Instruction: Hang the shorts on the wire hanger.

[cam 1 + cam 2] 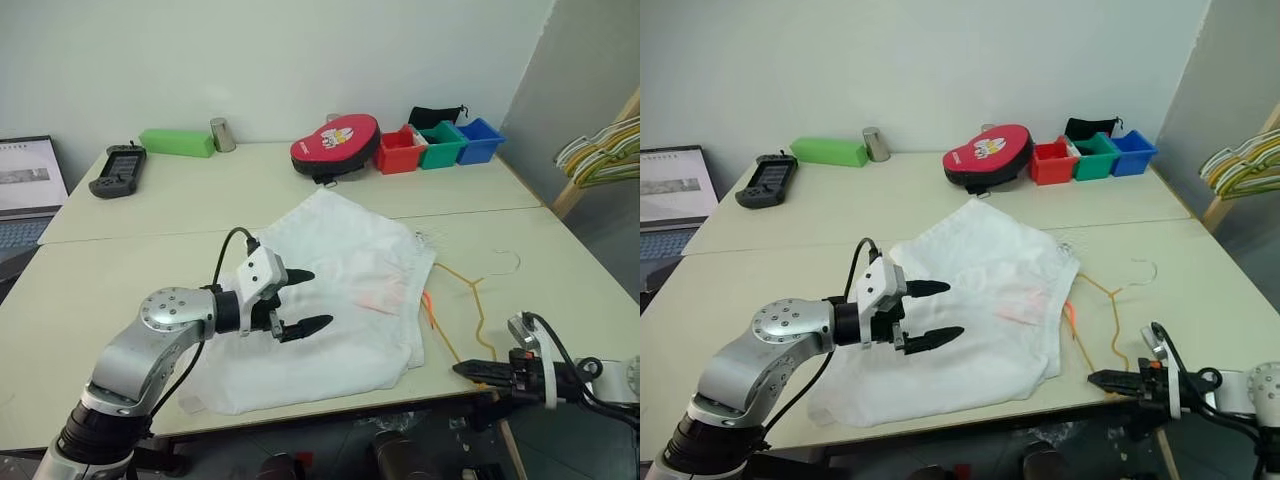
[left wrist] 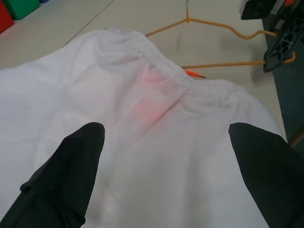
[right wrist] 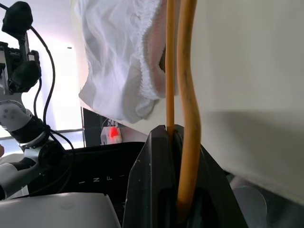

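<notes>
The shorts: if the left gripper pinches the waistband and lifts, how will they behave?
The shorts look thin and rumpled, so they would likely drape limply from one pinch. The gathered waistband probably gives the fingers thicker purchase. Lying partly over the wire hanger, they may drag it.

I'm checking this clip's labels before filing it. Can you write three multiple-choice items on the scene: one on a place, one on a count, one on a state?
1. Where does the wire hanger lie?
A. On top of the shorts
B. On the table beside the shorts' waistband, its near end at the table's front edge
C. In the red bin

2. How many small bins stand in the row at the table's far side?
A. Two
B. Three
C. Five

3. How does the right gripper stand?
A. Shut on the wire hanger
B. Open above the shorts
C. Shut on the shorts

Answers: 1 B, the wire runs from the shorts to the front edge. 2 B, red, green, blue. 3 A, the right wrist view shows wire between closed fingers.
</notes>
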You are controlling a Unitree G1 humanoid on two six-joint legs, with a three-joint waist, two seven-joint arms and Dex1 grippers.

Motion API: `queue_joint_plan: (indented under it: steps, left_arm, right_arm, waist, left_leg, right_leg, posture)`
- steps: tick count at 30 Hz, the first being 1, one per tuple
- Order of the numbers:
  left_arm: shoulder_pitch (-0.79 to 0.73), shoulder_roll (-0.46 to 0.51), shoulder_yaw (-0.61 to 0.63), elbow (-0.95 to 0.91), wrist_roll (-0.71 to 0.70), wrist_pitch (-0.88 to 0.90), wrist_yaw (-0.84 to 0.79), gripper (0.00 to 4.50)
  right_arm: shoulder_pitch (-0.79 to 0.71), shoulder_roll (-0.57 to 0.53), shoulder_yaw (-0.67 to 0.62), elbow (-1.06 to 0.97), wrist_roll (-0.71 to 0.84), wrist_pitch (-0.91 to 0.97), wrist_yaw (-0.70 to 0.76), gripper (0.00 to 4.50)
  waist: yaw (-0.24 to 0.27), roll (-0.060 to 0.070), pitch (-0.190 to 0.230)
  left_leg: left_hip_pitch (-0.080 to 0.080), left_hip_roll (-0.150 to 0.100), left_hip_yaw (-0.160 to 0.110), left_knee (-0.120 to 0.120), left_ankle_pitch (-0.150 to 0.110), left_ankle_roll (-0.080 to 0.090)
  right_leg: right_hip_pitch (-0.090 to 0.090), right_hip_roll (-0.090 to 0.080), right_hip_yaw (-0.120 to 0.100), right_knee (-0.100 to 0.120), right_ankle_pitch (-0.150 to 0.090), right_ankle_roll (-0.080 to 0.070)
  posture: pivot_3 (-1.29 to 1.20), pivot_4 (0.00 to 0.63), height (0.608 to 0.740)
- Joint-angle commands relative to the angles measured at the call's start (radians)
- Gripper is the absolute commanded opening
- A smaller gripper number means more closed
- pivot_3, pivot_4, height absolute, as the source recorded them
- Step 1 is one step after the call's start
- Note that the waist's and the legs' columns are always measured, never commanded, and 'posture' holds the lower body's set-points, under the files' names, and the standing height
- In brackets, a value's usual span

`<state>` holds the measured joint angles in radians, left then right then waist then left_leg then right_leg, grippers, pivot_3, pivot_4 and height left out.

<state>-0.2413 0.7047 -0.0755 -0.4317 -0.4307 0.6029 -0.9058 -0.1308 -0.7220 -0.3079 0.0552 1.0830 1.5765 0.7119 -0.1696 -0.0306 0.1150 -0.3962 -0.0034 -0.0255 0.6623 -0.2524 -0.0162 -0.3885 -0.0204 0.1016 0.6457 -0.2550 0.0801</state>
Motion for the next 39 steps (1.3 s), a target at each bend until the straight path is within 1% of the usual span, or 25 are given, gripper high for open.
queue_joint_plan:
  steps: [1,6,10,14,17,22,27,33,35,39]
  left_arm:
    - [-0.009,0.010,0.002,-0.022,-0.003,-0.016,-0.011,4.47]
    - [-0.003,0.010,0.001,-0.024,-0.002,-0.014,-0.011,4.47]
    - [-0.004,0.008,0.000,-0.016,0.003,-0.020,-0.010,4.47]
    - [-0.006,0.009,-0.001,-0.012,0.005,-0.023,-0.011,4.47]
    - [-0.011,0.008,-0.006,-0.004,0.012,-0.029,-0.011,4.47]
    - [-0.021,0.002,-0.012,0.003,0.022,-0.035,-0.008,4.47]
    - [-0.022,0.004,-0.011,0.009,0.025,-0.046,-0.008,4.47]
    - [-0.022,-0.001,-0.015,0.013,0.029,-0.050,-0.001,4.47]
    - [-0.022,-0.001,-0.017,0.014,0.030,-0.051,0.000,4.47]
    - [-0.031,-0.002,-0.021,0.025,0.033,-0.055,-0.002,4.47]
  right_arm:
    - [-0.068,-0.014,-0.010,0.022,-0.008,-0.032,0.033,0.00]
    - [-0.081,-0.057,0.005,-0.024,0.012,-0.033,0.097,0.00]
    - [-0.032,-0.101,0.062,-0.129,0.013,-0.041,0.154,0.00]
    - [0.008,-0.141,0.097,-0.188,0.003,-0.069,0.201,0.00]
    - [0.055,-0.196,0.156,-0.268,-0.043,-0.153,0.259,0.00]
    - [0.005,-0.185,0.205,-0.240,-0.100,-0.228,0.256,0.00]
    - [-0.056,-0.172,0.223,-0.191,-0.139,-0.267,0.259,0.00]
    - [-0.151,-0.168,0.278,-0.147,-0.263,-0.387,0.242,0.00]
    - [-0.171,-0.171,0.295,-0.155,-0.284,-0.407,0.251,0.00]
    - [-0.180,-0.193,0.358,-0.251,-0.331,-0.457,0.277,0.00]
  waist:
    - [0.001,0.000,0.000]
    - [0.004,0.000,0.000]
    - [0.005,0.000,-0.001]
    - [0.004,0.001,-0.001]
    - [0.004,0.002,-0.001]
    - [0.000,0.002,-0.003]
    - [0.001,0.002,-0.003]
    - [0.002,0.002,-0.003]
    - [0.001,0.002,-0.003]
    - [0.002,0.003,-0.003]
  left_leg:
    - [0.000,0.000,0.000,0.000,0.000,0.000]
    - [-0.001,0.000,-0.001,-0.001,0.000,0.000]
    - [-0.001,0.000,-0.001,-0.001,0.000,0.000]
    - [-0.001,0.000,-0.001,0.000,0.000,0.000]
    - [-0.001,0.000,0.000,0.001,0.000,0.000]
    - [0.000,-0.001,0.000,0.000,0.000,0.000]
    - [0.000,-0.001,0.000,0.000,0.000,0.000]
    - [0.000,-0.001,0.000,0.000,0.000,0.000]
    - [0.000,-0.001,0.000,0.000,0.000,0.000]
    - [0.000,0.000,-0.001,0.000,0.000,0.000]
  right_leg:
    - [0.000,0.000,0.000,0.000,0.000,0.000]
    - [-0.001,0.000,-0.002,0.000,0.000,0.000]
    - [-0.001,0.000,-0.002,0.000,0.000,0.000]
    - [0.000,0.000,-0.001,0.000,0.000,0.001]
    - [0.000,0.000,-0.001,0.000,0.000,0.001]
    - [0.000,0.001,-0.001,0.001,0.001,0.001]
    - [-0.001,0.000,-0.001,0.001,0.001,0.001]
    - [-0.001,0.000,-0.001,0.001,0.001,0.001]
    - [-0.001,0.000,-0.001,0.001,0.001,0.001]
    - [0.000,0.000,-0.002,0.001,0.001,0.001]
  posture:
    - [-0.15,0.061,0.740]
    - [-0.15,0.057,0.740]
    - [-0.16,0.052,0.740]
    - [-0.16,0.049,0.740]
    - [-0.16,0.046,0.740]
    - [-0.16,0.044,0.740]
    - [-0.16,0.046,0.740]
    - [-0.16,0.048,0.740]
    - [-0.16,0.048,0.740]
    - [-0.17,0.046,0.740]
